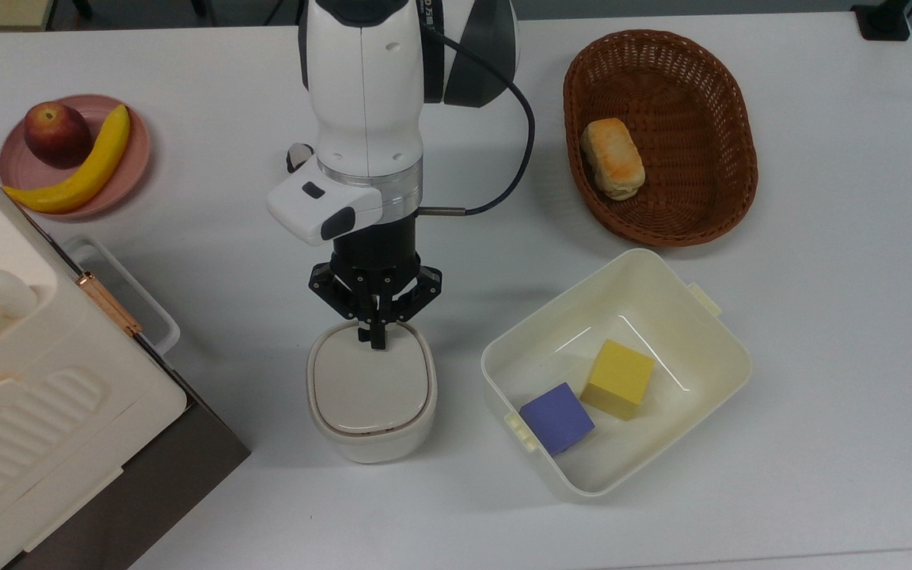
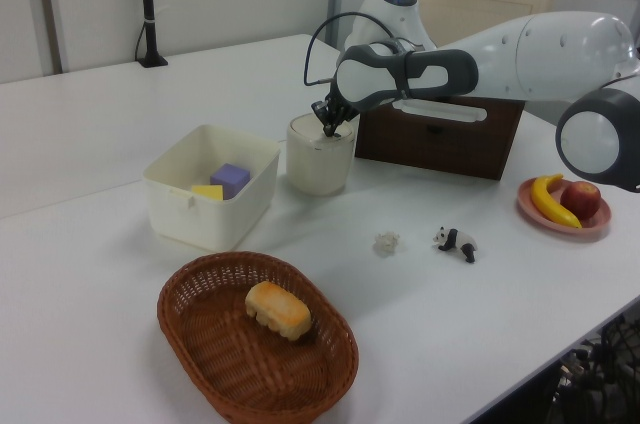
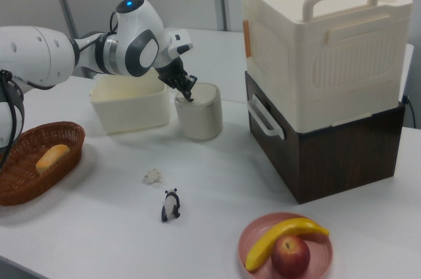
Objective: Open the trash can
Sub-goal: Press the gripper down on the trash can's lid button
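The trash can (image 1: 371, 396) (image 2: 319, 156) (image 3: 200, 113) is a small cream-white bin with a flat beige lid that lies closed. It stands on the white table between the big ribbed box and the open tub. My gripper (image 1: 378, 340) (image 2: 328, 128) (image 3: 188, 94) points down at a slant with its fingers shut together. The tips touch the lid at its edge nearest the arm. The button under the tips is hidden.
A cream tub (image 1: 685, 313) with a yellow and a purple cube sits at the top view's right of the can. A cream ribbed box on a dark base (image 1: 44, 396) stands at its left. A wicker basket (image 1: 729, 119) with bread, a fruit plate (image 1: 135, 170) and a toy panda (image 2: 455, 241) lie further off.
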Robot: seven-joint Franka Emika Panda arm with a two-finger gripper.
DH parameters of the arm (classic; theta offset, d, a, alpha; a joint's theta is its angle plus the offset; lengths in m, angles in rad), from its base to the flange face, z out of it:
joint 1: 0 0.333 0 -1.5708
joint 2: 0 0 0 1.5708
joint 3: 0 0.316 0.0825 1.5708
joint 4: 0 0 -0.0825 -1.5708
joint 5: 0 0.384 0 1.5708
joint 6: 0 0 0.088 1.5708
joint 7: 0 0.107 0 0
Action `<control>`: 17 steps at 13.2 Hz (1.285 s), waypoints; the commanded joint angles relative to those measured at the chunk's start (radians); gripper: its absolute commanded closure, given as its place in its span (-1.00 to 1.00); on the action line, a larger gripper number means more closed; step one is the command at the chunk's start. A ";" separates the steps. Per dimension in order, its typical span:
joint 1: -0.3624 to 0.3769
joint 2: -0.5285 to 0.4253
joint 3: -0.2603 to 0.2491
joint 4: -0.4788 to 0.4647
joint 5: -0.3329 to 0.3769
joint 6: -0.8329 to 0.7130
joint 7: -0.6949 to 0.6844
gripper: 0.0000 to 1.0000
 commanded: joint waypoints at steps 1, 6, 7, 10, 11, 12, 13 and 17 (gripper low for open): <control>0.004 -0.018 -0.004 -0.004 -0.022 0.019 0.020 1.00; 0.002 -0.026 -0.006 -0.015 -0.022 0.019 0.017 1.00; 0.002 -0.026 -0.008 -0.015 -0.022 0.019 0.017 1.00; 0.006 -0.026 -0.009 -0.018 -0.024 0.019 0.017 1.00; 0.007 -0.026 -0.011 -0.027 -0.024 0.019 0.017 1.00; 0.009 -0.026 -0.012 -0.027 -0.024 0.019 0.017 1.00; 0.009 -0.026 -0.014 -0.031 -0.024 0.019 0.017 1.00; 0.021 -0.027 -0.031 -0.041 -0.030 0.019 0.017 1.00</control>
